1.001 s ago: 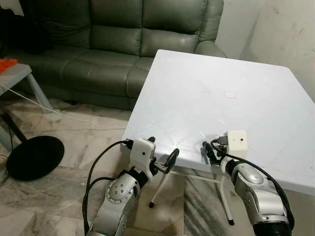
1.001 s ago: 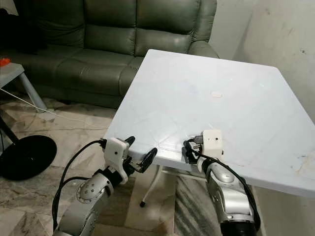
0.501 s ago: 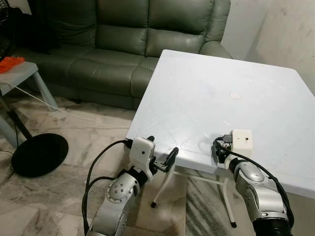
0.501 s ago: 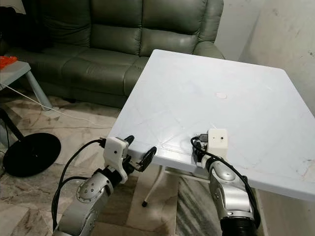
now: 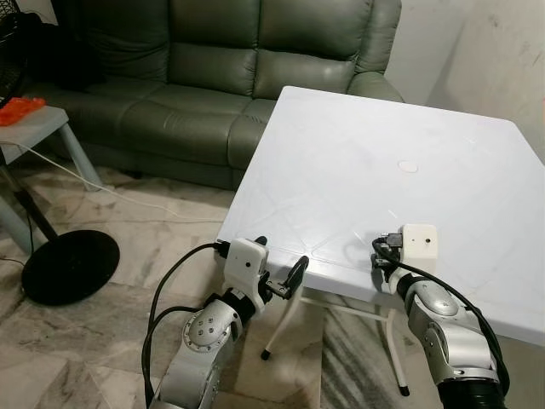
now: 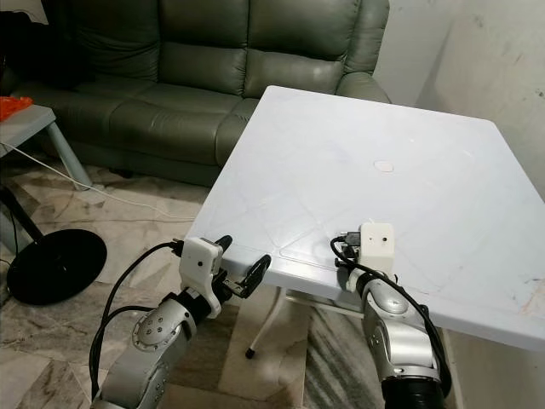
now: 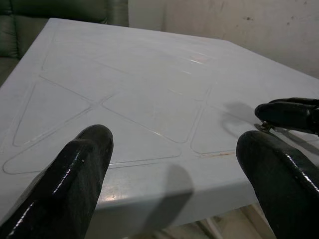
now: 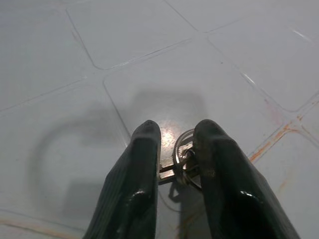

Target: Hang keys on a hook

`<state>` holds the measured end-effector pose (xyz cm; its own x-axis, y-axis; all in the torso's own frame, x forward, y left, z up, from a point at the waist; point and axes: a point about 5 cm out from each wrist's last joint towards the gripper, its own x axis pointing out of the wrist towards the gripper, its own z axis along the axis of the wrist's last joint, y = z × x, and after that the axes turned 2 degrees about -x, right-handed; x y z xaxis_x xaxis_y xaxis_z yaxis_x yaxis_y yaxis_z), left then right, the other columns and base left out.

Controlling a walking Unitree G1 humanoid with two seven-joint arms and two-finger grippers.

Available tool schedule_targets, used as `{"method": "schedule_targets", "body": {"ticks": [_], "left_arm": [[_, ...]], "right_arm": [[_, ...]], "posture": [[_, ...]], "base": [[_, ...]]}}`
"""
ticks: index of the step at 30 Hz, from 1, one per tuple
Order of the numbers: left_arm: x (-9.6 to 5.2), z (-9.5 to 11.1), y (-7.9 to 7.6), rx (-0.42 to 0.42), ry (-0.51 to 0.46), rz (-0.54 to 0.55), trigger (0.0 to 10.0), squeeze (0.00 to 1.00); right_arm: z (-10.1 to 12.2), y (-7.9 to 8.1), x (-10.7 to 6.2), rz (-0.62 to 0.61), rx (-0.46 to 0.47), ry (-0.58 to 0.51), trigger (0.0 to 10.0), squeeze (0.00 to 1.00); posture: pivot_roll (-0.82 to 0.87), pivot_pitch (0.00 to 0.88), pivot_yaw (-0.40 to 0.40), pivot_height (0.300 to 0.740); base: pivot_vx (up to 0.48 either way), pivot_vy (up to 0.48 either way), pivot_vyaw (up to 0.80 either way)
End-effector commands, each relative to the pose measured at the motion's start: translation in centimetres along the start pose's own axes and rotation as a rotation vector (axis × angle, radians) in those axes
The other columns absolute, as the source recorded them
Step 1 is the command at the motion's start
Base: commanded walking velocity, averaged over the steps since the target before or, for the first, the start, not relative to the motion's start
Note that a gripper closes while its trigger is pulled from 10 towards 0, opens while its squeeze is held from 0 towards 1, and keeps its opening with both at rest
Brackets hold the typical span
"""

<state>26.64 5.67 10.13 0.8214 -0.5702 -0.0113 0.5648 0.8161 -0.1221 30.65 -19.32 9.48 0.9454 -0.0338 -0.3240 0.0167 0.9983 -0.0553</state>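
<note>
A small bunch of keys on a metal ring [image 8: 182, 155] sits between the two black fingers of my right gripper [image 8: 174, 149], just above the white table [image 5: 358, 162]. That gripper [image 5: 377, 257] is shut on the keys, low over the table's near edge. My left gripper [image 5: 283, 256] stands open with nothing in it, level with the near edge at the table's left corner. In the left wrist view its fingers [image 7: 75, 179] frame the table top, and the right gripper's fingertips [image 7: 286, 112] show at the far side.
A green leather sofa [image 5: 213, 77] stands behind the table. On the marble floor to the left are a black round stand base [image 5: 70, 266], a white cable [image 5: 111, 198] and a grey side table [image 5: 30, 128] with an orange thing on it. A wall [image 5: 502, 51] closes the right.
My right gripper has barely moved from its spot at the table's front edge. The head camera has shifted a little. The left arm has held still.
</note>
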Motion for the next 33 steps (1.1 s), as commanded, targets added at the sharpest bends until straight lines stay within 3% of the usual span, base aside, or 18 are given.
{"method": "schedule_targets", "body": {"ticks": [1,2,3,4,6,25,26,27,28,29,33], "left_arm": [[0.30,0.56,-0.43,-0.001,-0.017,-0.009,10.0,0.00],[0.31,0.58,-0.43,-0.001,-0.017,-0.009,10.0,0.00],[0.32,0.58,-0.42,-0.002,-0.017,-0.008,10.0,0.00],[0.33,0.58,-0.42,-0.004,-0.017,-0.008,10.0,0.00],[0.35,0.58,-0.41,-0.006,-0.018,-0.007,10.0,0.00],[0.56,0.74,-0.45,-0.015,-0.024,-0.012,10.0,0.00],[0.60,0.77,-0.47,-0.015,-0.025,-0.013,10.0,0.00],[0.61,0.78,-0.49,-0.015,-0.025,-0.013,10.0,0.00],[0.63,0.79,-0.51,-0.015,-0.025,-0.014,10.0,0.00],[0.63,0.80,-0.52,-0.016,-0.025,-0.014,10.0,0.00],[0.65,0.77,-0.54,-0.016,-0.023,-0.013,10.0,0.00]], "right_arm": [[0.07,-0.55,-0.09,-0.005,-0.014,0.002,2.5,0.00],[0.07,-0.56,-0.09,-0.003,-0.019,0.005,2.5,0.00],[0.03,-0.64,-0.11,-0.003,-0.031,0.009,4.5,0.00],[-0.03,-0.69,-0.14,0.001,-0.042,0.015,5.8,0.00],[-0.15,-0.79,-0.13,0.011,-0.055,0.026,10.0,0.00],[-0.67,-1.24,-0.12,0.008,-0.104,0.046,10.0,0.00],[-0.61,-1.24,-0.14,0.005,-0.100,0.035,8.9,0.00],[-0.57,-1.25,-0.16,0.002,-0.103,0.033,8.9,0.00],[-0.53,-1.25,-0.16,0.002,-0.101,0.032,5.1,0.00],[-0.46,-1.22,-0.19,0.001,-0.092,0.024,0.0,0.00],[-0.47,-1.23,-0.11,-0.008,-0.094,0.033,0.0,0.00]], "posture": [[-0.02,0.065,-0.078,0.714],[-0.03,0.065,-0.078,0.714],[-0.03,0.064,-0.079,0.714],[-0.03,0.064,-0.079,0.714],[-0.03,0.062,-0.080,0.714],[-0.03,0.042,-0.074,0.714],[-0.03,0.042,-0.074,0.714],[-0.03,0.042,-0.074,0.714],[-0.03,0.043,-0.074,0.714],[-0.03,0.043,-0.074,0.714],[-0.03,0.047,-0.074,0.714]], "base": [[0.000,0.000,0.00],[0.000,0.000,0.00],[0.000,0.000,0.00],[0.000,0.000,0.00],[0.000,0.000,0.00],[0.000,0.000,0.00],[0.000,0.000,0.00],[0.000,0.000,0.00],[0.000,0.000,0.00],[0.000,0.000,0.00],[0.000,0.000,0.00]]}}
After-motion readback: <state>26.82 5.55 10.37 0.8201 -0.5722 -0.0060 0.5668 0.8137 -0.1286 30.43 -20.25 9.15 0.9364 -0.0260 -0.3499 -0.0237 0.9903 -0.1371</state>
